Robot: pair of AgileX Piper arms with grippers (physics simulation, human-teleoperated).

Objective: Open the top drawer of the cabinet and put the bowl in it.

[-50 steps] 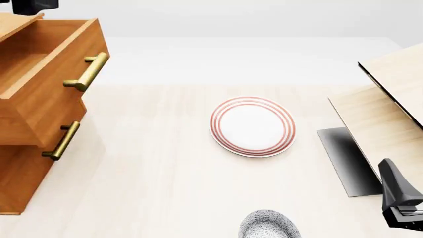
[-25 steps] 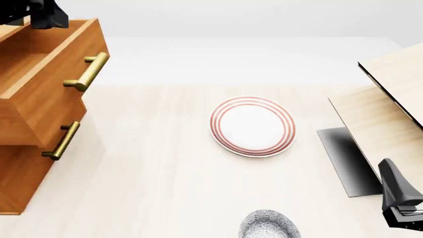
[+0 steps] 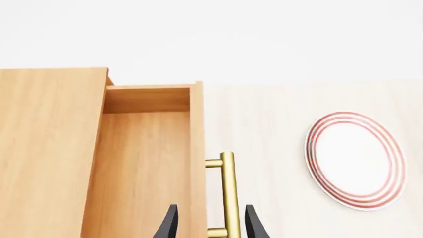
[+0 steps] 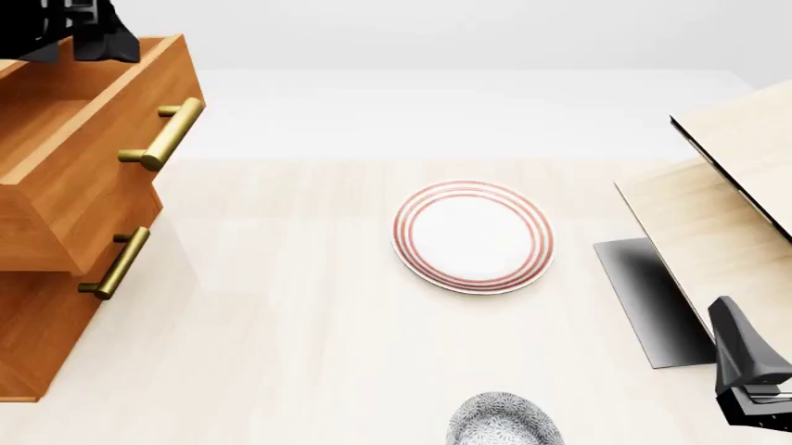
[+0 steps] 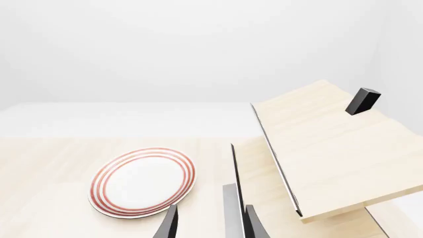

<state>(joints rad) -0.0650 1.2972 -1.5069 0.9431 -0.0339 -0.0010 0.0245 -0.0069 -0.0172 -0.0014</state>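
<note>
Pale table [image 4: 297, 352], top drawer [image 4: 74, 139] open, bowl [image 4: 502, 422] outside

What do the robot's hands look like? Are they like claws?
A bit like claws. Each gripper has two thin black fingers tapering to points, seen at the left gripper and the right gripper. From the front, the left gripper's body is a dark grey, angular block. No cables or markings show.

Both grippers [image 3: 209, 223] [image 5: 209, 222] slightly parted, empty
</note>
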